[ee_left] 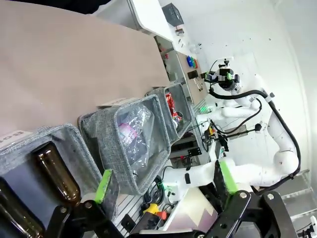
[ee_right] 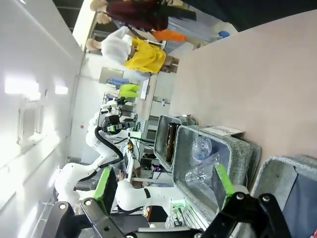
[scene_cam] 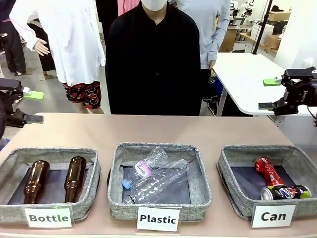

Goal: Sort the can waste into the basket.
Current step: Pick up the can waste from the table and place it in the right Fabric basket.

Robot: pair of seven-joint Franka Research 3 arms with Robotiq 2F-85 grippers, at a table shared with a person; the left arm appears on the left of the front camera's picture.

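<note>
The grey basket (scene_cam: pixel 233 176) labelled "Can" stands at the front right of the table. Inside it lie a crushed shiny red can (scene_cam: pixel 269 171) and, nearer the front, a dark can (scene_cam: pixel 285 192) with red-white-blue print on its side. My right gripper (scene_cam: pixel 267 93) hangs open and empty above the table's far right edge, well behind and above this basket. At the far left edge my left gripper (scene_cam: pixel 35 106) is open and empty too. The left wrist view shows the Can basket (ee_left: pixel 159 99) farthest off, a red can (ee_left: pixel 170 102) in it, beyond my open left gripper (ee_left: pixel 166 181).
A basket (scene_cam: pixel 17 163) labelled "Bottle" holds two brown glass bottles (scene_cam: pixel 74 178) at the front left. The middle basket (scene_cam: pixel 116 173) labelled "Plastic" holds clear plastic bottles (scene_cam: pixel 158 181). A person in a black top (scene_cam: pixel 153 59) stands at the far side. A white table (scene_cam: pixel 242 74) stands behind right.
</note>
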